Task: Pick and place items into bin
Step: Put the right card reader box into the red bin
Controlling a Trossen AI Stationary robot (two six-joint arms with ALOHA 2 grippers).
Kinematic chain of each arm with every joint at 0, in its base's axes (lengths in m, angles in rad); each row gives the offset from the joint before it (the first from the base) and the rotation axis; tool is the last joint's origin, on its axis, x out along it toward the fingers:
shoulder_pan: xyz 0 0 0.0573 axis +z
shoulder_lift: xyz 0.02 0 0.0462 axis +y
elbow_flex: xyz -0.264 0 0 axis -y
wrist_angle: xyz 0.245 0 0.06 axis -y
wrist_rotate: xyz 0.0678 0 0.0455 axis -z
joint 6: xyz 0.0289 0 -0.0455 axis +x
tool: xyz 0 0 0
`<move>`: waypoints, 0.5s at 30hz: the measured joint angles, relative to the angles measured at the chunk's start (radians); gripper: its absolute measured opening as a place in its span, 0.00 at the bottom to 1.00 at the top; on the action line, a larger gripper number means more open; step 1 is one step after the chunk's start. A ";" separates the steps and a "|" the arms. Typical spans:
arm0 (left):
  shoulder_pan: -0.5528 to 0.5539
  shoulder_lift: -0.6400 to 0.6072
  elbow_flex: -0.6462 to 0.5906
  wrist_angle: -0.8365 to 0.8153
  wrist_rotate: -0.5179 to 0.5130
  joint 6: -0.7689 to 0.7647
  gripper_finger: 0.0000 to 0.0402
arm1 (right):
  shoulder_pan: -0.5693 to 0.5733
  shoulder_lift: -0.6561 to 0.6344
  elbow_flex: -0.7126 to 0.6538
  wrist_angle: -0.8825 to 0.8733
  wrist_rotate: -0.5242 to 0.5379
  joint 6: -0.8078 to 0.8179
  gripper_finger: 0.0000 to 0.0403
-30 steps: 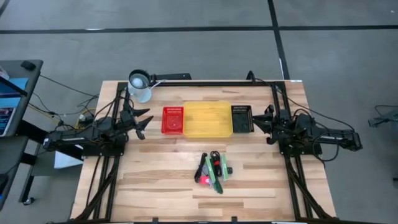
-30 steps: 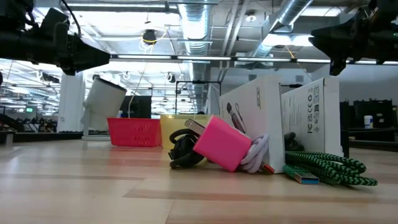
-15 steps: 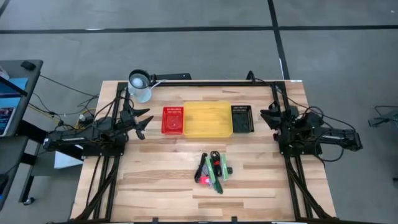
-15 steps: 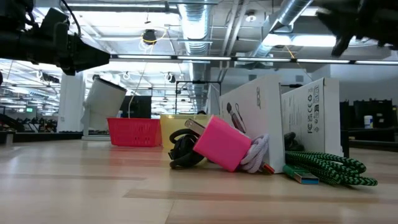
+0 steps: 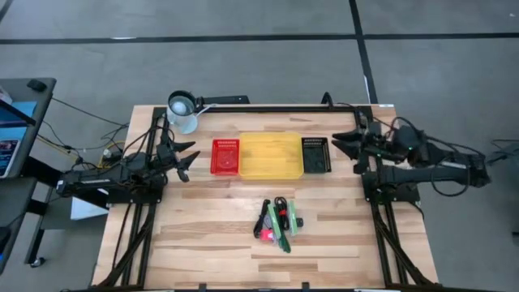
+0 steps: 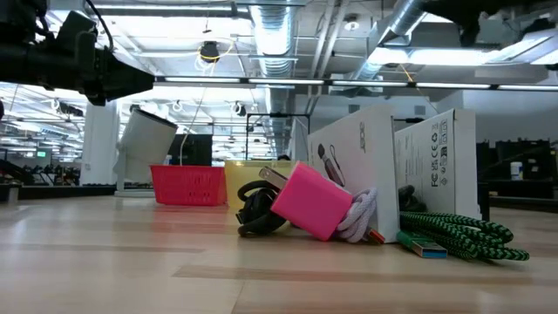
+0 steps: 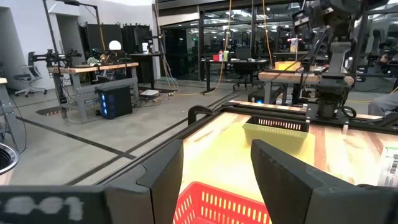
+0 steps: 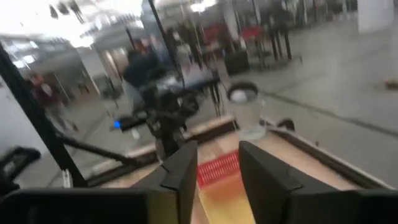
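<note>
Three bins stand in a row across the far middle of the wooden table [image 5: 203,235]: a small red bin [image 5: 225,156] on the left, a larger yellow bin [image 5: 271,155] touching it in the middle, and a small black bin [image 5: 315,154] on the right. The items [image 5: 277,223] lie together in a small heap on the bare wood nearer the front edge, well apart from the bins; from above they show as slim green, black and red pieces with a bright pink-red spot at the heap's left front. From table height the heap shows a pink block [image 6: 311,200] leaning on a coiled black cable [image 6: 258,209], a white cable beside it, and a green braided cable [image 6: 458,233] trailing to the right, with white cartons [image 6: 392,161] standing behind. The left gripper [image 5: 183,156] hangs above the table just left of the red bin, its fingers [image 7: 163,180] spread apart with nothing between them. The right gripper [image 5: 340,143] is raised near the black bin's right side, its fingers [image 8: 183,168] parted by a narrow gap and holding nothing. A white cup-like lamp [image 5: 183,111] sits at the table's far left corner.
</note>
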 joint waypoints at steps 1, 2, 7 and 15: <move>0.000 0.000 0.000 0.000 0.000 0.000 0.46 | 0.000 0.035 0.030 -0.023 0.000 0.015 0.33; 0.000 0.000 0.000 0.000 0.000 0.000 0.46 | 0.000 0.067 0.060 -0.049 0.000 0.024 0.35; 0.000 0.000 0.000 0.000 0.000 0.000 0.46 | 0.001 0.197 0.214 -0.264 -0.013 0.096 0.47; 0.000 0.000 0.000 0.000 0.000 0.000 0.46 | 0.001 0.390 0.356 -0.552 -0.063 0.302 0.56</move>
